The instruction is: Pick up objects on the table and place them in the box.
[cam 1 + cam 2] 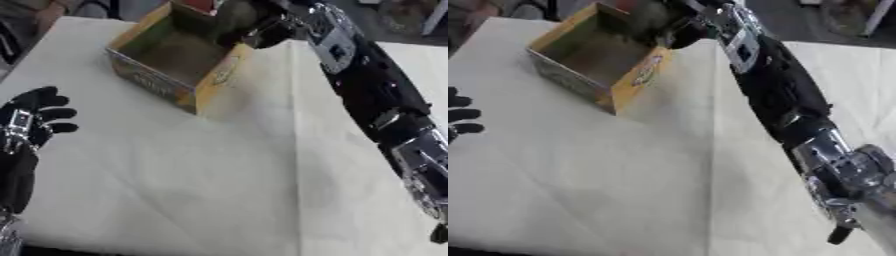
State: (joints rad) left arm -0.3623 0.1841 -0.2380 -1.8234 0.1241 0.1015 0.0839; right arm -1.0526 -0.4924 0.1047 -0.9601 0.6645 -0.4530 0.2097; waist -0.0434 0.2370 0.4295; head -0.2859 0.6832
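An open cardboard box (213, 76) with yellow printed sides stands on the white table at the upper middle, and its inside looks dark and bare. My right arm stretches from the lower right up to the box. My right hand (251, 26) hangs blurred over the box's far right corner, and whether it holds anything is hidden. A small red patch (200, 4) shows just behind the box's far wall. My left hand (37, 116) hovers open at the left edge with fingers spread, holding nothing.
A white cloth (201, 180) covers the table, with a fold line running down its middle. The table's far edge lies just behind the box, and dark clutter sits beyond it.
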